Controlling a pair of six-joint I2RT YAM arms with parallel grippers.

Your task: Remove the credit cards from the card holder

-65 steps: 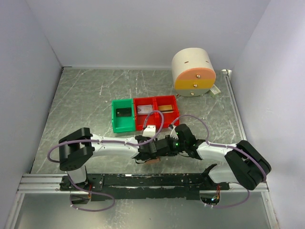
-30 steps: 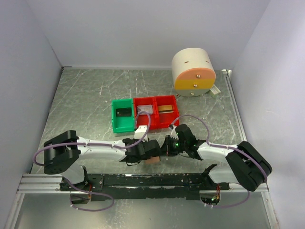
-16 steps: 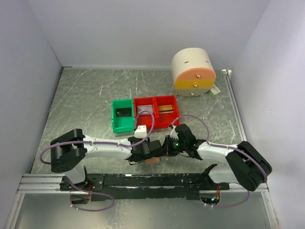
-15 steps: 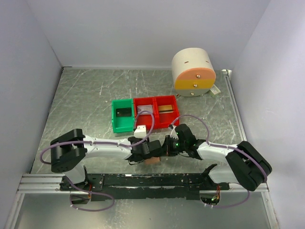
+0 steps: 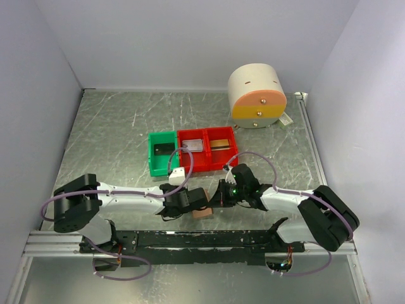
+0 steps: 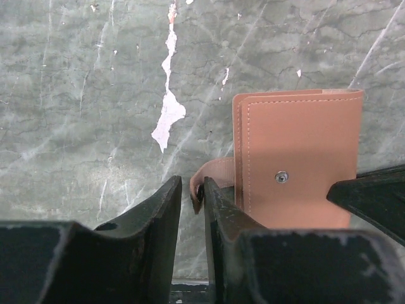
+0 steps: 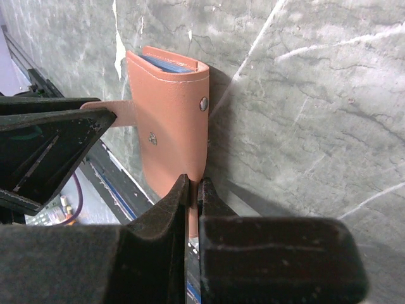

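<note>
The tan card holder (image 5: 202, 213) lies folded at the table's near edge, between my two grippers. In the left wrist view its (image 6: 297, 158) strap (image 6: 215, 172) hangs free of the snap stud, and my left gripper (image 6: 192, 185) is nearly closed with the strap's tip between its jaws. My right gripper (image 7: 193, 182) is shut on the edge of the card holder (image 7: 171, 120), whose blue lining shows at the far end. In the top view a dark card (image 5: 163, 149) lies in the green bin, a silver card (image 5: 193, 145) and a gold card (image 5: 221, 143) in the red bins.
A green bin (image 5: 152, 166) and two red bins (image 5: 210, 162) stand in a row just behind the grippers. A big cream cylinder with an orange band (image 5: 256, 96) stands at the back right. The black mounting rail (image 5: 190, 239) runs along the near edge.
My left arm has drawn back to the left and its elbow has swung out. More of the card holder shows below the grippers. The right arm has barely moved.
</note>
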